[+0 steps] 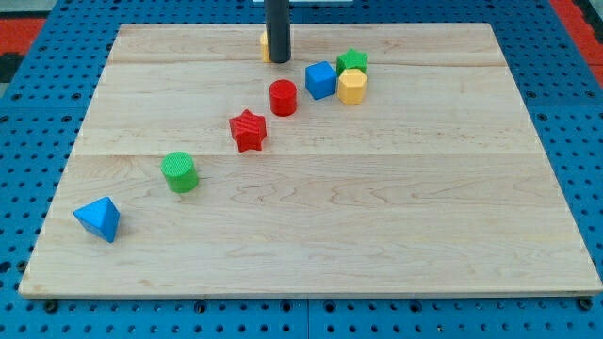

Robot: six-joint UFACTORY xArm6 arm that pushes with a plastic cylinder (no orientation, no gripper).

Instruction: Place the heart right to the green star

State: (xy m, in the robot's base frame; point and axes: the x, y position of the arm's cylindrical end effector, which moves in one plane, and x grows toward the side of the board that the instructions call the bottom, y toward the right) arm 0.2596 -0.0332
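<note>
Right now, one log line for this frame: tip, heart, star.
my tip: view's top, covering most of yellow block, shape unclear, likely the heart | green star: right of tip, touching yellow hexagon | heart not yet right of star

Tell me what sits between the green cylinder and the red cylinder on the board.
In the camera view, the red star lies between the green cylinder and the red cylinder, roughly on the diagonal line joining them and apart from both.

On the wooden board (pixel 311 235) I see a blue cube (pixel 320 80) just beside a yellow hexagon block (pixel 351 87). A red cylinder (pixel 283 98) and a red star (pixel 248 130) stand near. A green cylinder (pixel 179 172) and a blue triangle block (pixel 99 218) lie toward the view's bottom left.
</note>
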